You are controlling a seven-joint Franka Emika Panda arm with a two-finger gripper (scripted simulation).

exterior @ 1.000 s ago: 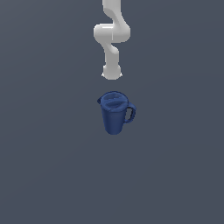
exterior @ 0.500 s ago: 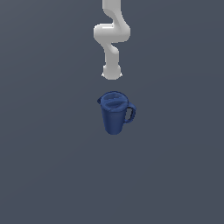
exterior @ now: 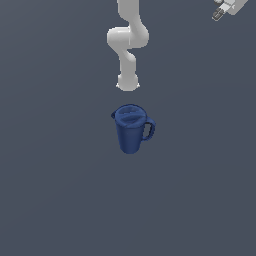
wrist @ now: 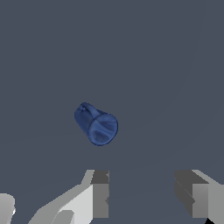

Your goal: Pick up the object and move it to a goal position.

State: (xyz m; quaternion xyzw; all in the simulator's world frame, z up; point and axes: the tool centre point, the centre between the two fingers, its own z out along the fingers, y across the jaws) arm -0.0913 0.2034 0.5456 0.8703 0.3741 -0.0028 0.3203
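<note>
A: Since you asked for status: end effector (wrist: pixel 146 194) is spread wide, both fingers (wrist: pixel 100 194) visible in the wrist view with nothing but grey surface between them. Not pinching anything.

B: Where is it in the exterior view?

A: Far top corner on the exterior view's right (exterior: pixel 222 10), only partly in frame. Well apart from the pitcher.

B: And the pitcher?

A: Dark blue pitcher (exterior: pixel 132 128) stands upright on the plain grey worktop (exterior: pixel 60 190), near the middle of the exterior view. Lid (exterior: pixel 130 116) on. Loop handle (exterior: pixel 149 129) points to the exterior view's right, small spout (exterior: pixel 113 115) on the opposite side.

B: Wrist view agrees?

A: Yes. Pitcher (wrist: pixel 96 124) is small there, seen at an angle with the lid end facing the camera, well clear of both fingers. No contact.

B: Rest of the arm?

A: White arm links (exterior: pixel 128 42) come down from the top edge of the exterior view, and the base (exterior: pixel 127 82) sits on the worktop just behind the pitcher, not touching it. Can't trace the links from there out to the end effector; they leave the frame.
</note>
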